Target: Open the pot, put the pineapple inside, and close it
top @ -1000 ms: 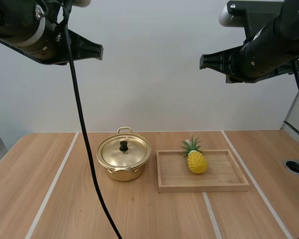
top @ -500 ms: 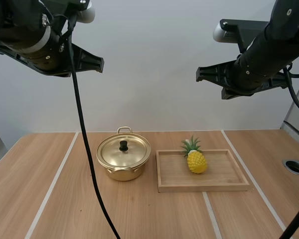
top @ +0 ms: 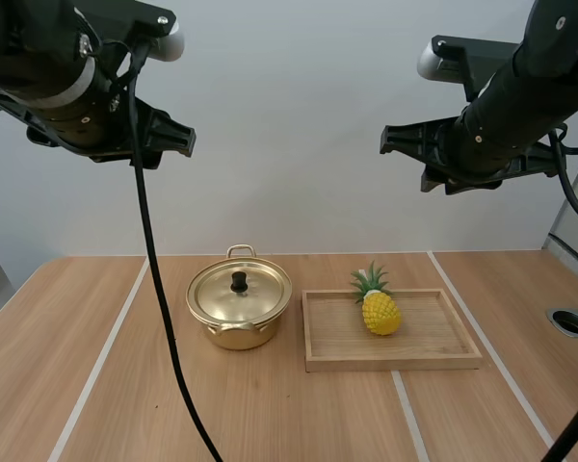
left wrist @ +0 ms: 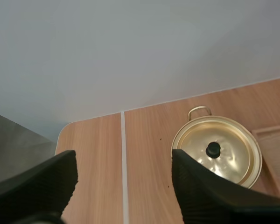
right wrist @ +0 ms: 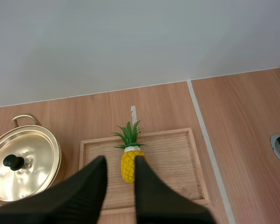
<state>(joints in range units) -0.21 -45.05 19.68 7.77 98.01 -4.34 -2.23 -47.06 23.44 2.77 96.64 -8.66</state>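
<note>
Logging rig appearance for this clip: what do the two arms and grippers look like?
The left arm and right arm are bulky matte black, each with a white rounded cap on top. The left gripper and right gripper each have two black wedge-shaped fingers.

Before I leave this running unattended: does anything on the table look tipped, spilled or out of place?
Nothing stands out. The pot sits upright on the table with its lid seated squarely; the pineapple lies inside the wooden tray, which sits flat beside the pot. No spills or damage show.
</note>
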